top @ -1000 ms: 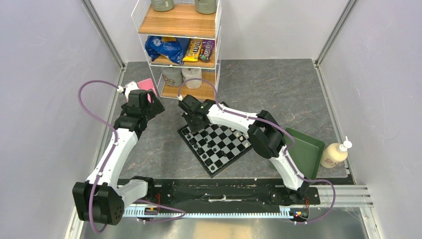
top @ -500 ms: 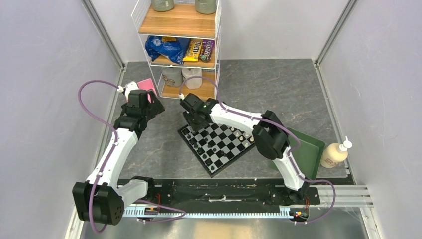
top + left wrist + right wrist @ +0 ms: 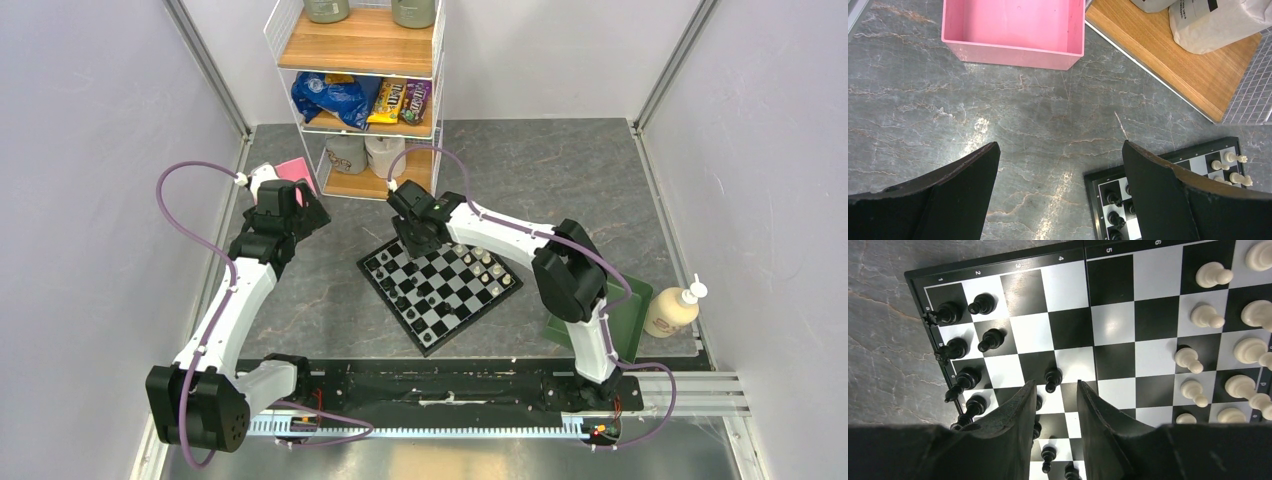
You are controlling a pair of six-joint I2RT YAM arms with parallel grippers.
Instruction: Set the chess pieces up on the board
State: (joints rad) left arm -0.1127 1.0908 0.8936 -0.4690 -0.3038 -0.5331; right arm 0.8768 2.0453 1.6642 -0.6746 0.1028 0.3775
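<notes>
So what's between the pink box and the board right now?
Nothing but bare grey tabletop lies between the pink box and the board; the left wrist view shows it.

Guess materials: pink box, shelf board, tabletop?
Pink box: likely moulded plastic, matte, uniform colour, smooth walls. Shelf board: wood or wood-look laminate, grain lines visible. Tabletop: stone-look grey with pale veining, slight glare sheen; could be printed laminate.

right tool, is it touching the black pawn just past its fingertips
Apart. The right wrist view shows the black pawn standing just beyond the open right tool, with bare squares of the board showing between them on both sides.
</notes>
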